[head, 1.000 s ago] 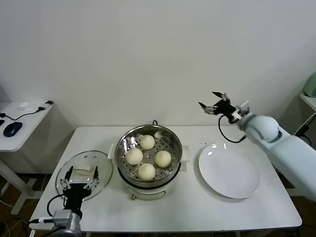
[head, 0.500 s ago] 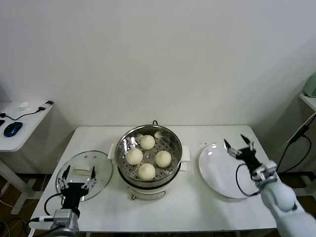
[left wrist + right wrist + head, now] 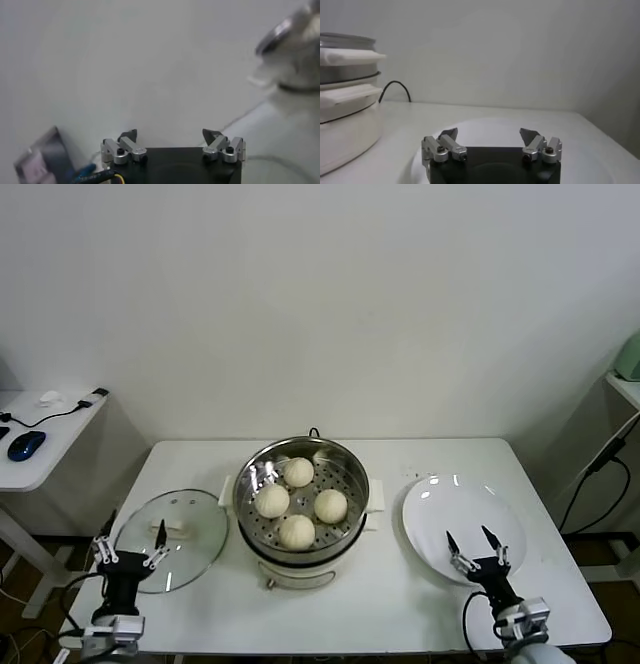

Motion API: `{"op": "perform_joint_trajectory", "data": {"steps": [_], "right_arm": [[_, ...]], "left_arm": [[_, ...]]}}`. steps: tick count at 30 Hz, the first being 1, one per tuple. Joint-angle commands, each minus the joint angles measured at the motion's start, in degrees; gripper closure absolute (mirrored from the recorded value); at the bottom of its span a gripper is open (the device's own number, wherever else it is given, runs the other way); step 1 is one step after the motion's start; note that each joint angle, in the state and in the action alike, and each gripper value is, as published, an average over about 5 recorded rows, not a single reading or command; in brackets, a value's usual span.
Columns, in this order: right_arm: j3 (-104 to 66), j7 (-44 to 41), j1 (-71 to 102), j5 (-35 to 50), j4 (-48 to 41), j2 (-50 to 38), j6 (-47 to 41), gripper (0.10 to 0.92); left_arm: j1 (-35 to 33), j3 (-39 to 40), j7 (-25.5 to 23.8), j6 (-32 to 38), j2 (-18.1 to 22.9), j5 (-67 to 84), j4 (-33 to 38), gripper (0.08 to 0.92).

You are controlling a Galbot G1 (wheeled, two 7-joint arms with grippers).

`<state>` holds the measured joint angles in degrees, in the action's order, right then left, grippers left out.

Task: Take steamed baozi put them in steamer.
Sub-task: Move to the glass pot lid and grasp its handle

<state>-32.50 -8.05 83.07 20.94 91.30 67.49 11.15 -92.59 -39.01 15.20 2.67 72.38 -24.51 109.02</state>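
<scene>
Steamer [image 3: 345, 474] open on top; lid [image 3: 172, 534] left, plate [image 3: 464, 524] right

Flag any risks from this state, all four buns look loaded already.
1. The glass lid lies flat on the table beside the steamer, with the open left end effector raised well clear of it; a careless descent could nudge it.
2. The open right end effector sits low over the white plate; a sweep could knock it.
3. All four baozi sit uncovered.
</scene>
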Motion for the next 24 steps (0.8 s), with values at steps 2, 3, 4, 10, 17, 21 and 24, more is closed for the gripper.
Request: {"op": "perform_joint_trajectory", "data": {"steps": [2, 3, 4, 10, 17, 21, 24], "right_arm": [[-2.1, -0.1, 3.8, -3.0, 1.3, 4.7, 1.9, 0.203], [-2.2, -0.1, 3.7, -3.1, 1.3, 4.7, 1.9, 0.203], [-2.2, 0.0, 3.7, -3.1, 1.4, 4.8, 1.8, 0.203], [-2.4, -0.3, 3.8, -3.3, 1.8, 4.7, 1.9, 0.203], [-2.9, -0.4, 4.1, -3.7, 2.4, 4.7, 1.9, 0.203], [-3.3, -0.3, 4.3, -3.7, 2.3, 4.5, 1.9, 0.203], [-3.5, -0.2, 4.4, -3.8, 2.3, 4.5, 1.8, 0.203]], "left_arm": [[0.2, -0.9, 6.5, 4.7, -3.1, -18.1, -7.9, 0.177], [0.4, -0.7, 7.3, 4.9, -3.7, -20.5, -9.8, 0.177], [0.7, -0.4, 8.1, 5.0, -4.3, -22.5, -11.7, 0.177], [4.7, 0.4, 12.3, 6.6, -5.8, -36.0, -23.0, 0.177], [9.7, 1.1, 13.0, 6.6, -6.0, -41.6, -30.1, 0.177], [12.1, 1.5, 13.0, 6.1, -6.2, -42.8, -32.6, 0.177], [13.4, 1.6, 12.8, 5.7, -6.5, -42.9, -33.5, 0.177]]}}
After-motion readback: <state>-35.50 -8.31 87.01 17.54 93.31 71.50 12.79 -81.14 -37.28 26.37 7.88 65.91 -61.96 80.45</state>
